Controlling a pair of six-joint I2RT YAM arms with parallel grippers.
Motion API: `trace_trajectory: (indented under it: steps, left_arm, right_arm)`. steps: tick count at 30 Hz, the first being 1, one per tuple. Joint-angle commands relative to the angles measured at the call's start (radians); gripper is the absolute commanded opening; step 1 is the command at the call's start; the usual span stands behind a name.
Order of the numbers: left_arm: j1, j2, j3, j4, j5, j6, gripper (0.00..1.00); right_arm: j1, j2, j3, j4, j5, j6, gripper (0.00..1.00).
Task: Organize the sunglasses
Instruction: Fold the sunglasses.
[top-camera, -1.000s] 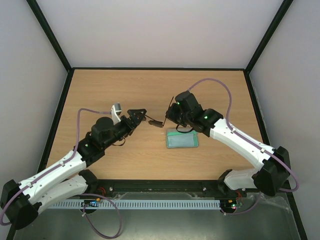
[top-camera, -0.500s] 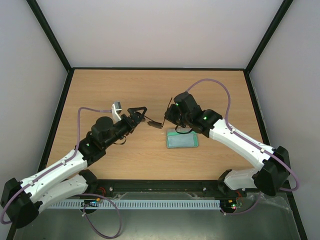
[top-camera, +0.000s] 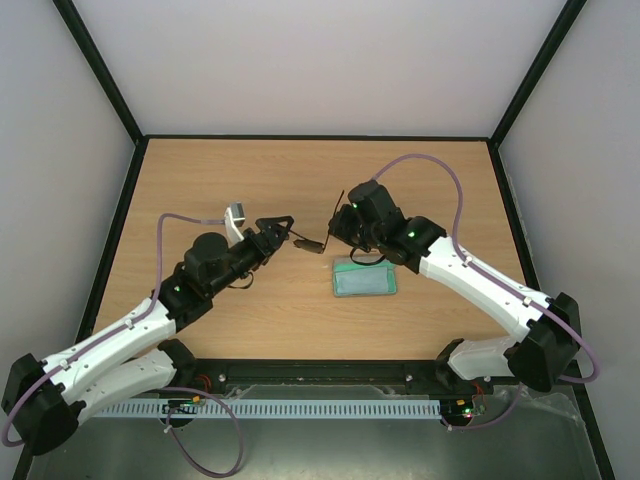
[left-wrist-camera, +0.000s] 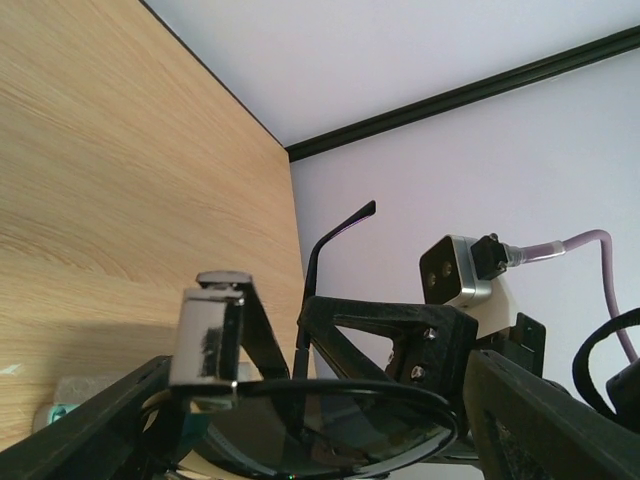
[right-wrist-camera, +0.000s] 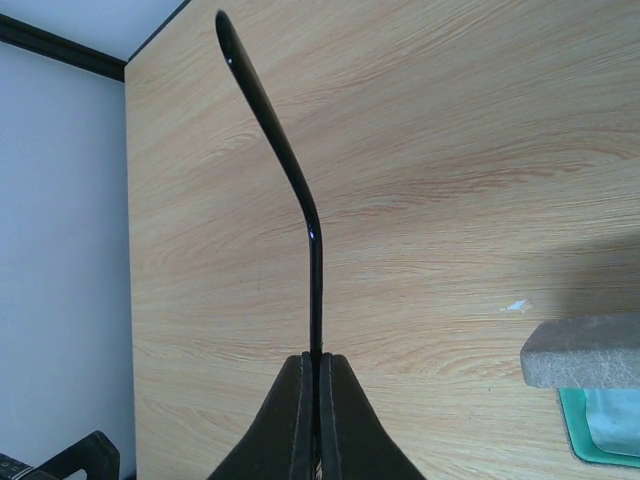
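The sunglasses (top-camera: 310, 243) hang above the table between both grippers. My left gripper (top-camera: 283, 228) is open around their front frame. In the left wrist view a dark round lens (left-wrist-camera: 300, 425) lies across the bottom, by the gripper (left-wrist-camera: 275, 325), and one temple arm (left-wrist-camera: 325, 240) sticks up. My right gripper (top-camera: 338, 228) is shut on that same temple arm. In the right wrist view that arm (right-wrist-camera: 290, 170) rises straight out of the closed gripper (right-wrist-camera: 318, 358).
The open grey case (top-camera: 365, 276) with the light blue cloth (top-camera: 364, 280) inside lies on the table just near-right of the sunglasses. Its grey edge (right-wrist-camera: 585, 350) shows in the right wrist view. Black frame rails (top-camera: 115, 220) border the table.
My left gripper has stayed in nearly the same place with the sunglasses. The right gripper has kept its hold and barely moved.
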Motion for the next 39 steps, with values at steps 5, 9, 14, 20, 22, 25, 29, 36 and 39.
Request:
trace_trajectory:
  steps: [5, 9, 14, 20, 22, 25, 29, 36, 39]
  left_arm:
    - [-0.004, 0.018, -0.007, 0.034, -0.007, 0.014, 0.75]
    - [-0.004, 0.02, -0.006, 0.032, -0.012, 0.014, 0.72]
    - [-0.004, 0.016, -0.006, 0.019, -0.02, 0.016, 0.68]
    - [-0.004, 0.019, -0.006, 0.011, -0.027, 0.015, 0.66]
    - [-0.004, 0.021, -0.006, 0.012, -0.027, 0.016, 0.66]
    - [-0.004, 0.024, -0.006, 0.012, -0.027, 0.017, 0.66]
    - [-0.004, 0.027, -0.006, 0.013, -0.027, 0.018, 0.66]
    - [-0.004, 0.029, -0.008, 0.017, -0.027, 0.016, 0.65]
    - [-0.004, 0.032, -0.007, 0.018, -0.027, 0.017, 0.64]
  right_arm:
    - [0.007, 0.008, 0.026, -0.033, 0.003, -0.007, 0.01]
    - [0.006, 0.009, 0.025, -0.033, 0.003, -0.008, 0.01]
    - [0.006, 0.013, 0.024, -0.029, -0.002, -0.009, 0.01]
    - [0.006, 0.017, 0.022, -0.026, -0.002, -0.012, 0.03]
    - [0.006, 0.015, 0.021, -0.026, -0.003, -0.014, 0.07]
    - [0.006, 0.015, 0.021, -0.026, -0.001, -0.017, 0.1]
    - [0.006, 0.015, 0.022, -0.023, -0.001, -0.018, 0.16]
    - [0.006, 0.017, 0.018, -0.018, -0.002, -0.018, 0.17]
    - [0.006, 0.016, 0.019, -0.016, -0.001, -0.02, 0.17]
